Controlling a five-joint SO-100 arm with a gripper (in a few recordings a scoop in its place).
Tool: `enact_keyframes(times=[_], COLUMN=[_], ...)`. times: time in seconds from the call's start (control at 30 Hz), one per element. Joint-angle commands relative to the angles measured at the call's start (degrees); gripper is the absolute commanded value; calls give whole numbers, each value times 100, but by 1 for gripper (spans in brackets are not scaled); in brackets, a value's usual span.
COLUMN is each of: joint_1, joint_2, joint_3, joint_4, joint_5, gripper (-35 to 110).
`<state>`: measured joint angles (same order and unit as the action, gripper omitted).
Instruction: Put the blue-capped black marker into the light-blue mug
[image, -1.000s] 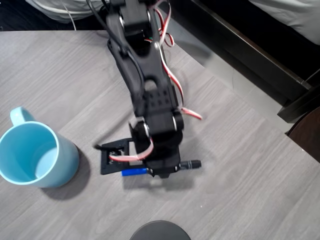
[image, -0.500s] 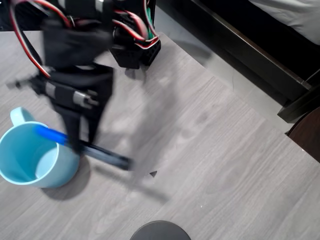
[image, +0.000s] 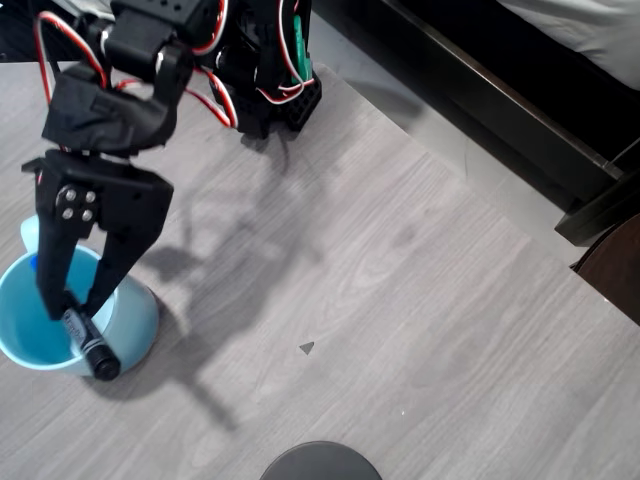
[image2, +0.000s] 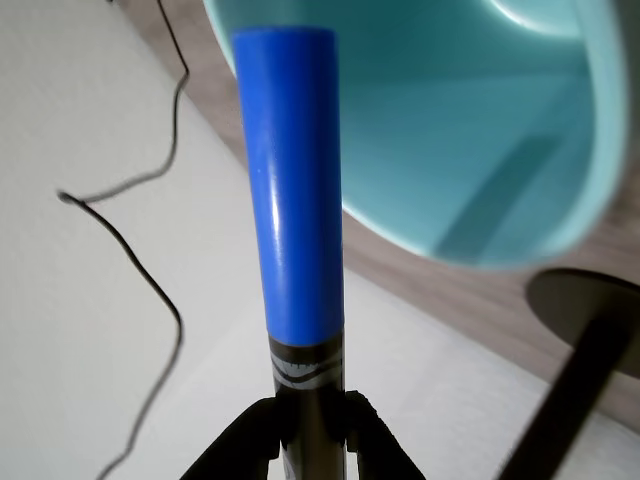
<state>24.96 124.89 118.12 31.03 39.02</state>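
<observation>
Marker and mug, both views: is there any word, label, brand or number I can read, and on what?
None can be read.
Blue-capped black marker: a pale printed band on the barrel just below the cap, too blurred to read; in the overhead view the pale marks are too small.
Light-blue mug: plain, no print.
End effector: no label visible.

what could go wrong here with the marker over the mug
The marker is clamped in the pincer at a slant, blue cap toward the light-blue mug and black end jutting past the near rim. Released now, it might tip out over the rim onto the table. In the wrist view the cap sits near the rim's edge, so a push down could knock the mug.
</observation>
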Motion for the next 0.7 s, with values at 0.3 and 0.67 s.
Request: enact_keyframes(times=[0.3, 0.67], joint_1=[79, -378], joint_2=[-940, -888], joint_3=[-18, 360], joint_4=[-896, -1151], joint_5=[439, 211], gripper=[0, 27])
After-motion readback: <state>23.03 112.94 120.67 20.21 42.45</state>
